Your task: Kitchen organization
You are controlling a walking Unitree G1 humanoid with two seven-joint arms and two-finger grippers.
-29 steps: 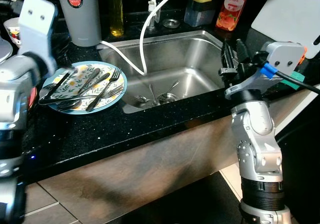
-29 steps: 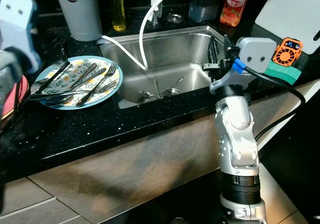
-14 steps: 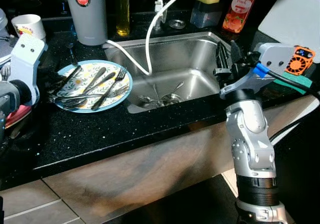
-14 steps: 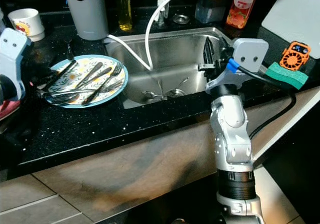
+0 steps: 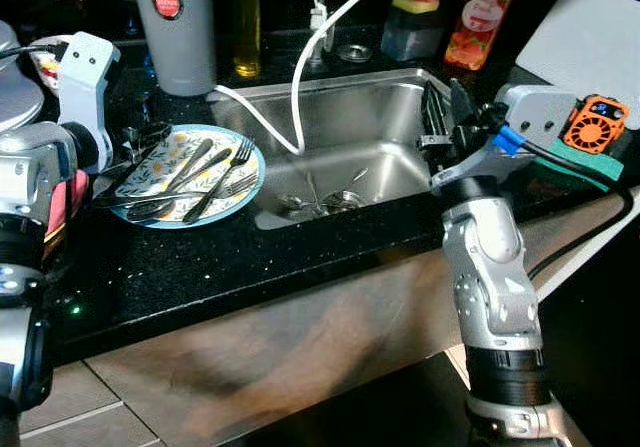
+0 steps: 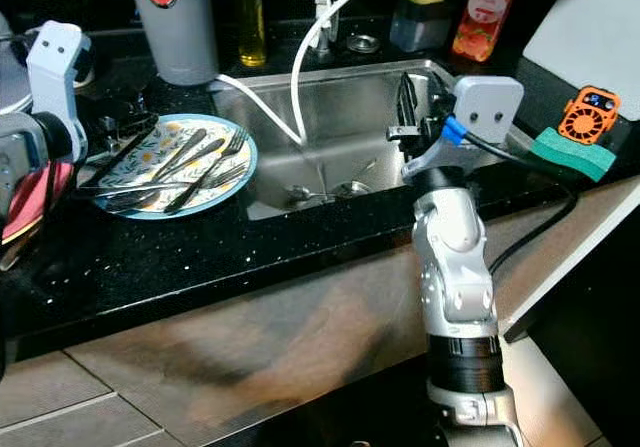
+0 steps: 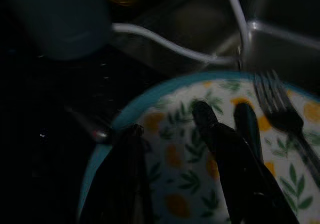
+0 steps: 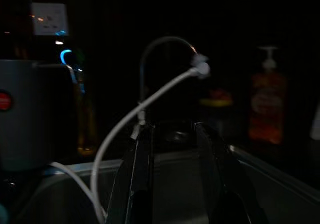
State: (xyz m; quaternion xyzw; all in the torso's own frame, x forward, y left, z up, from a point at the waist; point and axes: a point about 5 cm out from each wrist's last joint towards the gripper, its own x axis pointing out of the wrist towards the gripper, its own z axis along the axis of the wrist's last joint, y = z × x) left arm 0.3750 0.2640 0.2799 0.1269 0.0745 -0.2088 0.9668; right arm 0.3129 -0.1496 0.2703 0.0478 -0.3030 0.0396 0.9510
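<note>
A blue-rimmed floral plate point(image 5: 232, 182) lies on the black counter left of the steel sink point(image 5: 385, 107). Forks and knives point(image 5: 205, 167) lie across the plate. My left gripper point(image 5: 140, 139) hangs at the plate's left rim. In the left wrist view its fingers point(image 7: 227, 156) stand open over the plate point(image 7: 180, 159), holding nothing. More cutlery point(image 5: 318, 199) lies by the sink drain. My right gripper point(image 5: 445, 107) hovers over the sink's right edge. In the right wrist view the right gripper point(image 8: 175, 134) is open and empty.
A white hose point(image 5: 312, 52) runs from the tap into the sink. A grey flask point(image 5: 172, 22), an oil bottle point(image 5: 245, 22), a sponge caddy point(image 5: 413, 22) and an orange bottle point(image 5: 480, 17) line the back. A white board point(image 5: 590, 42), orange fan point(image 5: 590, 122) and green sponge point(image 6: 570, 152) sit right.
The camera has shifted. My left arm has come down and its fingers are back at the plate's left rim. The right gripper stays over the sink's right edge.
</note>
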